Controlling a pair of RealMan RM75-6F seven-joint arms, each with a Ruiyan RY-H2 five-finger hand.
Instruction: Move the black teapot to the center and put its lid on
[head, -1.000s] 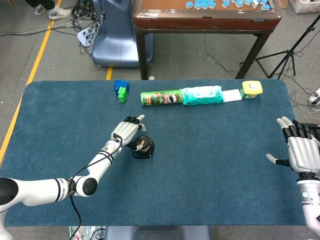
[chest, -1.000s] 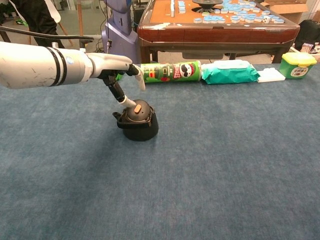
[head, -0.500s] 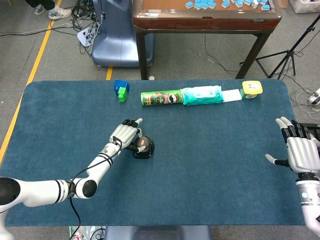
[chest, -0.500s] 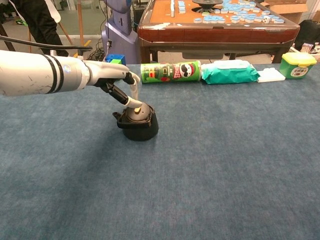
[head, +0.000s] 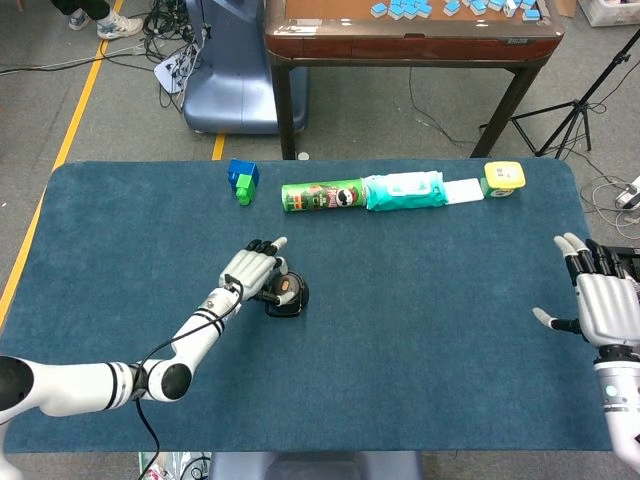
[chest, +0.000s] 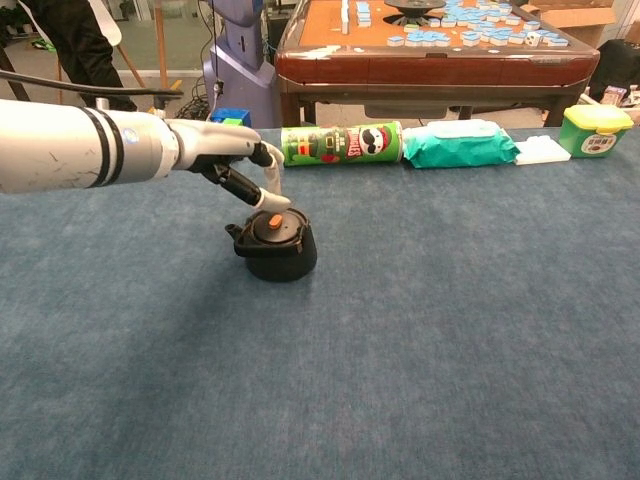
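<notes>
Partly your left hand (head: 255, 270) hides the black teapot (chest: 277, 250) from above, fingers loosely apart, one fingertip (chest: 272, 201) just above its lid (chest: 274, 226). Your right hand (head: 603, 305), cut by the frame edge, is spread and holds nothing.

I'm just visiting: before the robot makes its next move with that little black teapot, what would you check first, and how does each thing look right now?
1. Lid sits on black teapot: ok.
2. Lid fully seated: cannot tell.
3. Left hand clear of the lid: cannot tell; fingertips hang right above it.
4. Teapot upright on the table: ok.
5. Right hand empty, far from teapot: ok.
6. Pringles can clear of teapot: ok.
</notes>
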